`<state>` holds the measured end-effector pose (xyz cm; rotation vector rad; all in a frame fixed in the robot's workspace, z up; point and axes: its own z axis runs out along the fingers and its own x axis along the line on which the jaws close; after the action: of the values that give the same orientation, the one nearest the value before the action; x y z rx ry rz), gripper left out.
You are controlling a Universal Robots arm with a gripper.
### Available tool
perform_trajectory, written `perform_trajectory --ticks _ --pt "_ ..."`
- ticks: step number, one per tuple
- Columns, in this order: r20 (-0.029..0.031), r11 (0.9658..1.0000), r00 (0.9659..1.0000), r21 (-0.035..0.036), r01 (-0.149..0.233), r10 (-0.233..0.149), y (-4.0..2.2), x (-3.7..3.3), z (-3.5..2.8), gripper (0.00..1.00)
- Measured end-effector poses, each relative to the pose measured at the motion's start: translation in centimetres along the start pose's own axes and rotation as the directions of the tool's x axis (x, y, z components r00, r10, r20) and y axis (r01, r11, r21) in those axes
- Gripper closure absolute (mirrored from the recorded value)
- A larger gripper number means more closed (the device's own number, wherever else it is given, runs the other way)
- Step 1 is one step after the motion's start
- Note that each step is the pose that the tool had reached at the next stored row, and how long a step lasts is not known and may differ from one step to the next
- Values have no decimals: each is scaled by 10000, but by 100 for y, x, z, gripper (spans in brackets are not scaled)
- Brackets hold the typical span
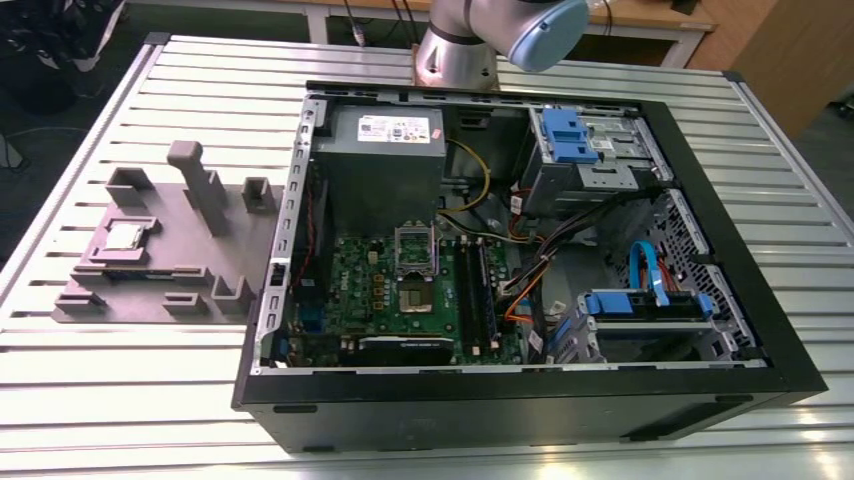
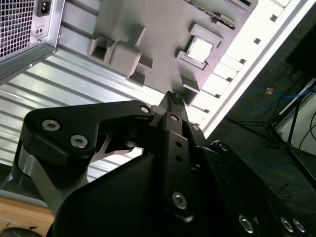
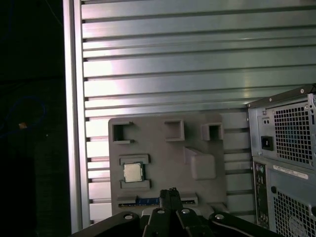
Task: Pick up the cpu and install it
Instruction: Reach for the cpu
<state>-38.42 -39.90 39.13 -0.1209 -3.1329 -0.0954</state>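
One cpu (image 1: 127,236) sits flat in a square recess of the grey tray (image 1: 174,272), which lies on the slatted table (image 1: 200,80) at about nine o'clock from the open computer case (image 1: 694,170) in the exterior view. The gripper (image 3: 170,193) hangs above the tray, its jaws brought together with nothing between them, clear of the cpu. The motherboard socket (image 1: 414,262) is inside the case, well apart from the cpu

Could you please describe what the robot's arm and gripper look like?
The arm is a silver metal tube ending in a rounded, pale blue joint cap. In the second wrist view, the gripper is matte black. It is built of angular linked plates fastened with round silver screws, and it narrows to a slim ribbed tip.
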Motion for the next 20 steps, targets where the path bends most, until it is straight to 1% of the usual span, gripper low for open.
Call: perform_trajectory --ticks 10,11,12,20 --pt "0 10000 10000 0 0 0 -3 37 1 89" --pt "-1 10000 10000 1 -1 1 -4 50 0 89" --pt "0 10000 10000 0 -1 1 -6 83 4 89" --pt "-1 10000 10000 0 0 0 -7 84 4 89"
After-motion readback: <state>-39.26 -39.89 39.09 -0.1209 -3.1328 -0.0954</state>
